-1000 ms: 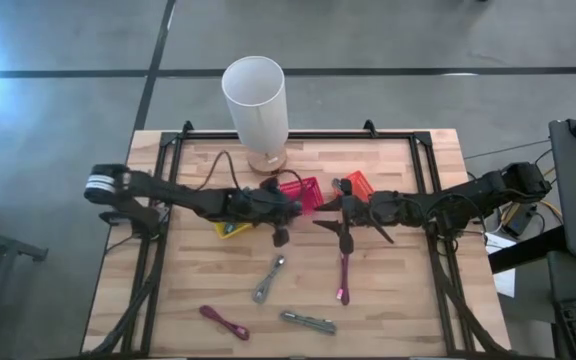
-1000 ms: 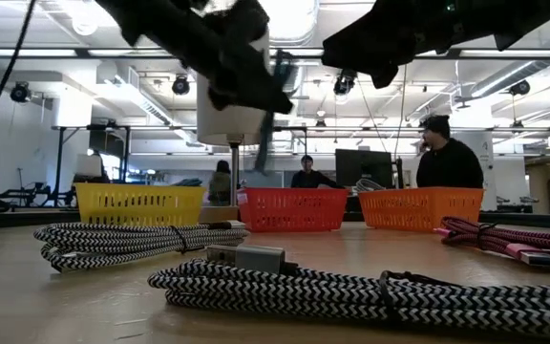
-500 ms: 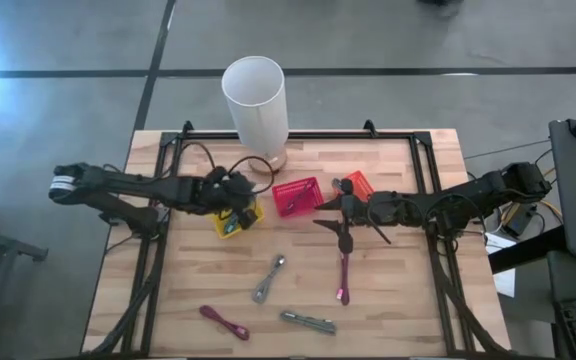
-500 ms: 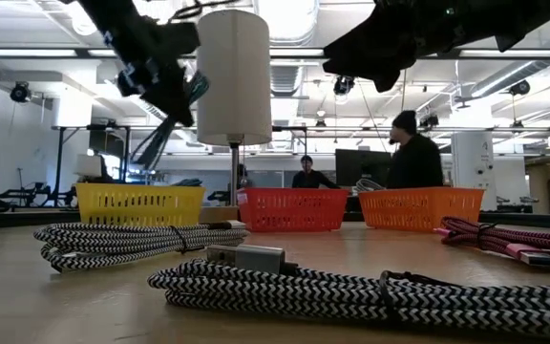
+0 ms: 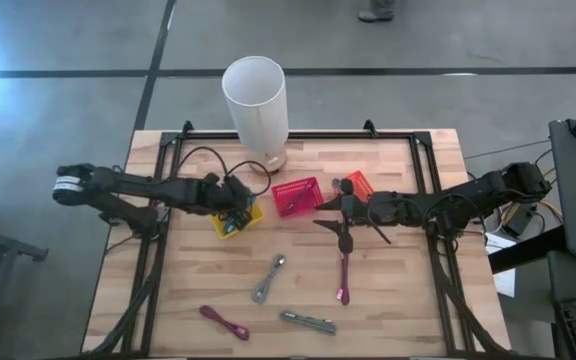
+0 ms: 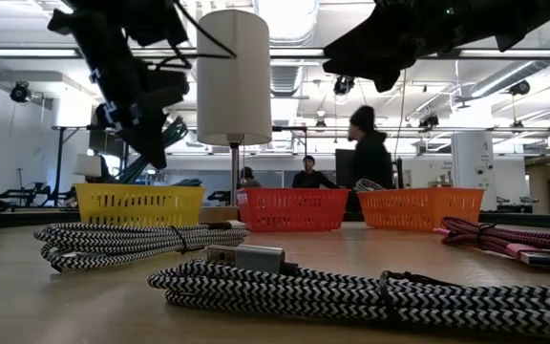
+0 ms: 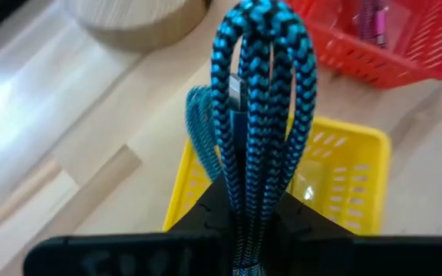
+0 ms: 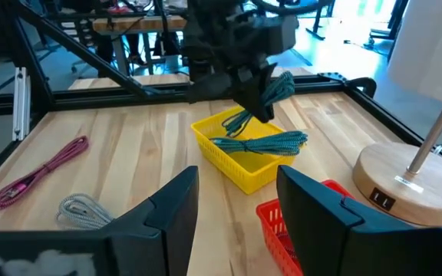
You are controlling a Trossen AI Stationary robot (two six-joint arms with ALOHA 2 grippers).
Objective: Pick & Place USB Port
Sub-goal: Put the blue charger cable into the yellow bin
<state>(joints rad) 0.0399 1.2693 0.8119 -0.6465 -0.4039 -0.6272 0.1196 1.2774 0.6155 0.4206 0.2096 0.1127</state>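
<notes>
My left gripper is shut on a coiled blue-black braided USB cable and holds it over the yellow basket. In the low view the gripper is above that basket. A teal bundle lies inside the basket. My right gripper is open and empty, in the air near the red basket and the orange basket. My left gripper pinches the coiled cable bundle between its two fingers, low on the bundle, with several strands together. The loops stick out past the fingertips. The fingers slant down from the table's left. The cable is lifted clear, its tail hanging toward the basket.
A white lamp on a wooden base stands at the far middle. Loose cables lie on the near half of the table: a grey-white one, a magenta one, a pink one and a grey one. People move in the room behind.
My left gripper has carried the blue-black cable from beside the red basket toward the table's left, to above the yellow basket, and has then sunk a little. It has stayed shut on the cable. My right gripper has kept still.
</notes>
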